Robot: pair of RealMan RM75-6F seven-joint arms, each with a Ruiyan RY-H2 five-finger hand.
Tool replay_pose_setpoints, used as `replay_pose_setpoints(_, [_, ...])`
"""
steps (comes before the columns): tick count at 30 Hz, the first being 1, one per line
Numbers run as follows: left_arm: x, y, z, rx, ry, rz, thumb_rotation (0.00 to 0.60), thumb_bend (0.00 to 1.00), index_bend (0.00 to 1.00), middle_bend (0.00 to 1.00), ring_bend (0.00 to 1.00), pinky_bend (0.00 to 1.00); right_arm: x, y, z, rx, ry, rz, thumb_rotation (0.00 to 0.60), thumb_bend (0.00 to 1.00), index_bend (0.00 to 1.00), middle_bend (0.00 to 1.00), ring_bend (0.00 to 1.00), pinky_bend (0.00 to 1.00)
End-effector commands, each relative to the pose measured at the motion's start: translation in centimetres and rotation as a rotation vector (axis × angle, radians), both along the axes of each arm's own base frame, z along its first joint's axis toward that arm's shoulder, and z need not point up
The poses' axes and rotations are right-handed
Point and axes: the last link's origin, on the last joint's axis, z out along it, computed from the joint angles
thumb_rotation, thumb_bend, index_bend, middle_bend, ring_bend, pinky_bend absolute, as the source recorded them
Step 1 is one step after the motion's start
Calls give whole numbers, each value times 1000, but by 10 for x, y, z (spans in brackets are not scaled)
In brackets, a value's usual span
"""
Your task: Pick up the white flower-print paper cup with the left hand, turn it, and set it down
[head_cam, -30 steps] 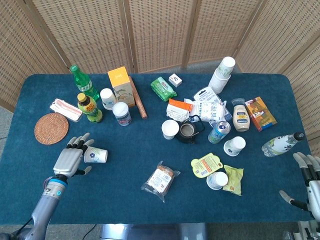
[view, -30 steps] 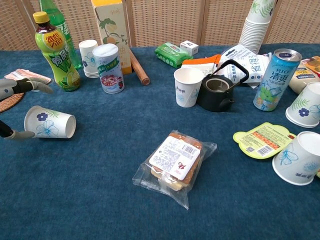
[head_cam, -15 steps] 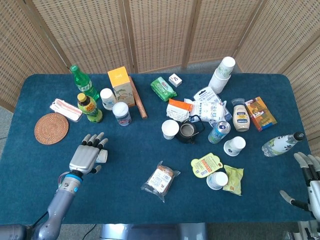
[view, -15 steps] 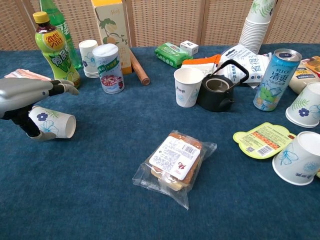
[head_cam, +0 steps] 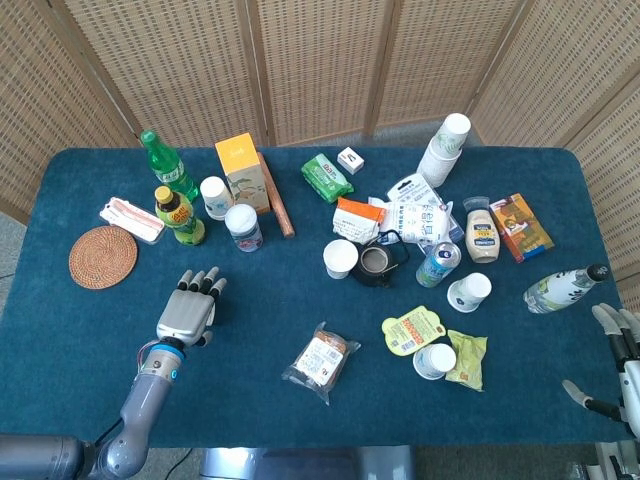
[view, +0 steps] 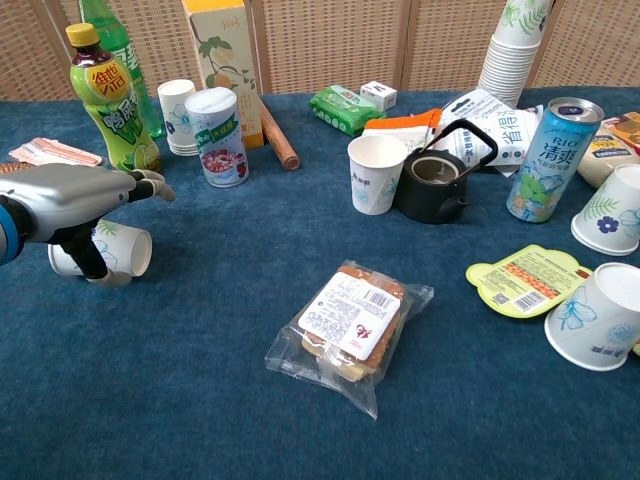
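The white flower-print paper cup (view: 126, 250) lies on its side on the blue tablecloth at the left, mouth facing left. My left hand (view: 82, 195) hovers directly over it, fingers stretched flat above the cup and the thumb reaching down along its near side. I cannot see a firm grasp. In the head view the left hand (head_cam: 188, 314) covers most of the cup. At the table's front right corner my right hand (head_cam: 620, 352) hovers with fingers spread and holds nothing.
A yellow-green drink bottle (view: 110, 100) and a lidded tub (view: 220, 125) stand just behind the cup. A rattan coaster (head_cam: 102, 256) lies to its left. A wrapped snack (view: 350, 325) sits mid-table. Other cups, a can and a black teapot (view: 435, 185) crowd the right.
My left hand has slid rightward from beside the cup's mouth to directly over it, hiding most of the cup in the head view. The cup still lies where it was. The right hand stays put.
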Motion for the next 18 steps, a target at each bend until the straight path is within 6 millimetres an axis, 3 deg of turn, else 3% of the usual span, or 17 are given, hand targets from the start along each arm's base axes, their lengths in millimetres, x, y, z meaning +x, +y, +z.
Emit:
replay_pose_setpoints(1, [-1,2,-1,11,13,5,600,309,94,22,0,0,0,0,0,0,0,-1,600,95,0,0,0,68])
replay_pose_setpoints(9, [-4,4,-3,5,61,8,600,315,118,71,0,0,0,0,0,-1,-1,-2,600,95,0,0,0,68])
replay_pose_setpoints(18, [-5,5,-6,12,76,10,600,329,184,295,0,5,-1,0,0,-2,-2,-5,600,96,0,0,0,68])
